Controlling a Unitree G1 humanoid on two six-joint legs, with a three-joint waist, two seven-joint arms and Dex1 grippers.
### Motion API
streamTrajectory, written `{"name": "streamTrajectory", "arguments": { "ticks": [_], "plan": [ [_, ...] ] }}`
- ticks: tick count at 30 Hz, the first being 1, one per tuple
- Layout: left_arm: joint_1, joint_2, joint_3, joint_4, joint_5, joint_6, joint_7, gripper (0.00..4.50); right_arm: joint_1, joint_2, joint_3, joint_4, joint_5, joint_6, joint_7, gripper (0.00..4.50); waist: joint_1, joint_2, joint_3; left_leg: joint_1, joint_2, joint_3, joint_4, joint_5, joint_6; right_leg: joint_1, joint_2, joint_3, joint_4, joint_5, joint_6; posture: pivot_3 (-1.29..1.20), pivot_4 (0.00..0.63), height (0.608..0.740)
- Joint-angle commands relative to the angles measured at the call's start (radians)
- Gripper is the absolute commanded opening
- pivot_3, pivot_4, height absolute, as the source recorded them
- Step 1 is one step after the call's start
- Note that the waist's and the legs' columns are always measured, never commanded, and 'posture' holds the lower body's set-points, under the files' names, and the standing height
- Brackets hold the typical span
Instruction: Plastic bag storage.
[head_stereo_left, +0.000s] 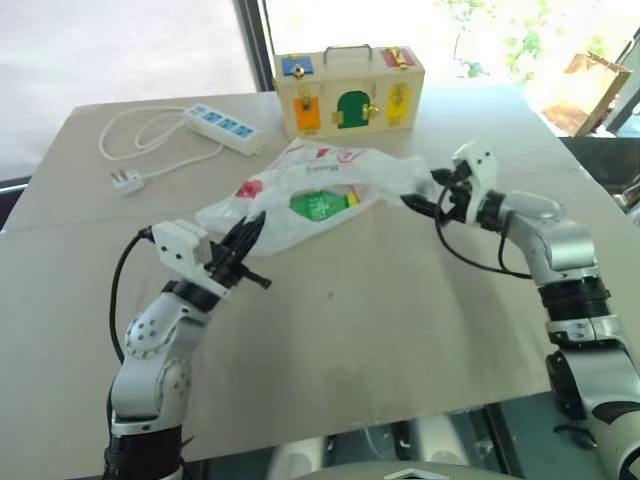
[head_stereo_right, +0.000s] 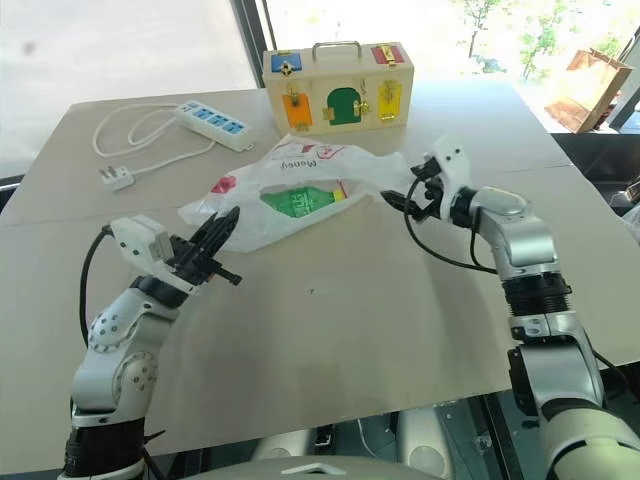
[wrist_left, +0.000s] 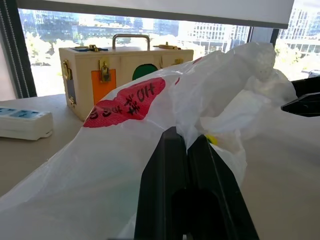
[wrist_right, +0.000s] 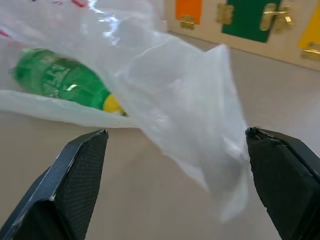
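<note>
Left eye view first: one thin, crinkly, translucent white plastic bag (head_stereo_left: 300, 195) with red printed patches lies bunched across the middle of the pale wooden tabletop (head_stereo_left: 350, 330), between the two arms. Its print is too creased to read, and the folds hide most of what it holds. Through the film I can make out one green plastic bottle (head_stereo_left: 322, 205) with a yellow cap, lying on its side; its label is a blur. Left claw (head_stereo_left: 243, 243) has its two black fingers pressed together, pinching a fold at the bag's near-left corner; from the left wrist view the plastic billows up right over the fingertips (wrist_left: 172, 145) and covers part of the box behind. Right claw (head_stereo_left: 432, 197) stands wide apart at the bag's far-right end, with a loose flap of film hanging between its fingers (wrist_right: 80, 160); I cannot tell whether the flap touches either one. Behind the bag stands one pale wooden latch box (head_stereo_left: 348, 92) with coloured doors and a metal handle, and to its left one white power strip (head_stereo_left: 222, 126) with its coiled cord and plug.
</note>
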Motion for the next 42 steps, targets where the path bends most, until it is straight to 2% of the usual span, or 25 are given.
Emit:
{"name": "streamTrajectory", "arguments": {
  "ticks": [1, 6, 7, 9, 10, 11, 13, 14, 15, 17, 21, 25, 28, 30, 31, 35, 37, 42],
  "plan": [
    [-0.020, 0.020, 0.028, -0.004, -0.023, -0.002, -0.011, 0.00, -0.055, 0.027, 0.009, 0.054, -0.037, -0.081, -0.006, 4.46, -0.001, 0.000, 0.000, 0.000, 0.000, 0.000, 0.000, 0.000, 0.000, 0.000, 0.000, 0.000, 0.000, 0.000, 0.000, 0.00, 0.150, 0.740],
    [-0.034, 0.034, 0.031, 0.018, -0.032, -0.003, -0.026, 0.00, -0.139, 0.091, -0.011, 0.227, -0.078, -0.174, -0.068, 4.46, -0.002, 0.000, 0.000, 0.000, 0.000, 0.000, 0.000, 0.000, 0.000, 0.000, 0.000, 0.000, 0.001, 0.000, 0.000, 0.00, 0.150, 0.740],
    [-0.036, 0.038, 0.033, 0.024, -0.036, -0.003, -0.033, 0.00, -0.146, 0.096, -0.029, 0.238, -0.061, -0.168, -0.064, 4.22, -0.001, 0.000, 0.000, 0.000, 0.000, 0.000, 0.000, 0.000, 0.000, 0.000, 0.000, 0.000, 0.001, 0.000, 0.000, 0.00, 0.150, 0.740],
    [-0.037, 0.045, 0.039, 0.033, -0.043, -0.004, -0.045, 0.00, -0.145, 0.096, -0.047, 0.227, -0.036, -0.149, -0.038, 3.65, 0.001, 0.000, 0.000, 0.000, 0.000, -0.001, 0.000, 0.000, 0.000, 0.000, 0.000, -0.001, 0.000, 0.000, 0.000, 0.00, 0.150, 0.740],
    [-0.038, 0.051, 0.044, 0.042, -0.044, -0.006, -0.051, 0.00, -0.133, 0.090, -0.050, 0.196, -0.019, -0.130, -0.011, 3.09, 0.001, 0.000, 0.000, -0.001, 0.000, -0.001, 0.000, 0.000, -0.001, 0.000, 0.000, -0.001, 0.000, 0.000, 0.000, 0.00, 0.150, 0.740],
    [-0.039, 0.057, 0.050, 0.051, -0.047, -0.009, -0.059, 0.00, -0.121, 0.085, -0.056, 0.161, 0.003, -0.098, 0.008, 2.71, 0.001, 0.000, 0.000, -0.001, 0.000, 0.000, 0.000, 0.000, -0.001, 0.000, 0.000, -0.001, -0.001, 0.000, 0.000, 0.00, 0.150, 0.740],
    [-0.055, 0.077, 0.069, 0.083, -0.058, -0.009, -0.082, 0.00, -0.087, 0.066, -0.066, 0.060, 0.062, -0.011, 0.051, 1.58, 0.001, 0.000, 0.000, -0.001, 0.000, 0.000, 0.000, 0.000, 0.000, 0.000, -0.001, -0.001, -0.001, 0.000, 0.000, 0.00, 0.150, 0.740],
    [-0.069, 0.091, 0.081, 0.108, -0.066, -0.008, -0.099, 0.00, -0.065, 0.053, -0.064, -0.011, 0.097, 0.047, 0.074, 1.42, 0.001, 0.000, 0.000, -0.001, 0.000, 0.000, -0.001, 0.000, 0.000, 0.000, -0.001, -0.001, -0.001, 0.000, 0.000, 0.00, 0.150, 0.740],
    [-0.083, 0.104, 0.093, 0.132, -0.073, -0.007, -0.115, 0.00, -0.046, 0.041, -0.058, -0.078, 0.129, 0.098, 0.095, 0.74, 0.002, 0.000, 0.000, -0.001, 0.000, -0.001, -0.001, 0.000, 0.000, 0.000, 0.000, -0.001, -0.001, 0.000, 0.000, 0.00, 0.150, 0.740],
    [-0.111, 0.134, 0.108, 0.179, -0.096, -0.002, -0.161, 0.00, -0.018, 0.029, -0.041, -0.201, 0.191, 0.194, 0.115, 0.04, 0.001, 0.000, 0.000, -0.001, 0.000, -0.002, -0.001, 0.000, 0.000, 0.000, 0.000, -0.001, 0.000, 0.000, 0.000, 0.00, 0.150, 0.740],
    [-0.158, 0.185, 0.123, 0.274, -0.122, 0.008, -0.250, 0.00, -0.012, 0.075, -0.001, -0.371, 0.279, 0.326, 0.086, 0.04, -0.007, 0.000, 0.000, 0.000, 0.001, -0.001, -0.001, 0.000, 0.000, 0.000, 0.000, -0.001, 0.000, 0.000, 0.000, 0.00, 0.150, 0.740],
    [-0.214, 0.228, 0.132, 0.398, -0.129, 0.003, -0.340, 0.00, -0.044, 0.170, -0.021, -0.483, 0.417, 0.472, 0.014, 0.04, -0.004, 0.000, 0.000, 0.000, 0.001, -0.001, -0.001, 0.000, 0.000, -0.001, 0.000, -0.001, 0.001, 0.000, 0.000, 0.00, 0.150, 0.740],
    [-0.258, 0.255, 0.131, 0.475, -0.149, 0.022, -0.425, 0.83, -0.069, 0.229, -0.042, -0.526, 0.508, 0.551, -0.040, 0.00, -0.004, 0.000, 0.000, 0.000, 0.001, -0.001, -0.001, 0.000, 0.000, -0.001, 0.000, -0.001, 0.001, 0.000, 0.000, 0.00, 0.150, 0.740],
    [-0.284, 0.267, 0.134, 0.491, -0.186, 0.066, -0.473, 1.81, -0.087, 0.242, -0.049, -0.524, 0.527, 0.575, -0.072, 0.00, 0.000, 0.000, 0.000, -0.001, 0.001, -0.001, -0.001, 0.000, 0.000, -0.001, 0.000, -0.001, 0.001, 0.000, 0.000, 0.00, 0.150, 0.740],
    [-0.291, 0.269, 0.141, 0.488, -0.210, 0.093, -0.485, 2.06, -0.094, 0.244, -0.054, -0.518, 0.532, 0.580, -0.086, 0.00, 0.001, -0.001, 0.000, -0.001, 0.000, -0.001, -0.001, 0.000, 0.000, -0.001, -0.001, -0.002, 0.001, 0.000, 0.000, 0.00, 0.150, 0.740],
    [-0.265, 0.291, 0.184, 0.425, -0.326, 0.244, -0.494, 3.70, -0.128, 0.260, -0.103, -0.477, 0.576, 0.590, -0.141, 0.00, -0.004, -0.001, 0.001, -0.001, 0.000, -0.001, -0.001, 0.000, 0.000, -0.001, -0.002, -0.002, 0.000, 0.000, 0.000, 0.00, 0.150, 0.740],
    [-0.216, 0.302, 0.196, 0.364, -0.336, 0.276, -0.486, 4.48, -0.128, 0.257, -0.103, -0.470, 0.573, 0.585, -0.153, 0.00, -0.007, -0.002, 0.001, -0.001, 0.000, -0.001, -0.001, 0.000, 0.000, -0.001, -0.001, -0.002, 0.001, 0.000, 0.000, 0.00, 0.150, 0.740],
    [-0.084, 0.261, 0.193, 0.165, -0.250, 0.216, -0.373, 4.48, -0.110, 0.248, -0.081, -0.457, 0.548, 0.563, -0.167, 0.00, -0.013, -0.001, 0.001, -0.001, 0.000, 0.000, -0.005, 0.000, -0.001, -0.004, -0.002, 0.000, 0.000, 0.000, 0.000, 0.00, 0.150, 0.740]
  ]
}}
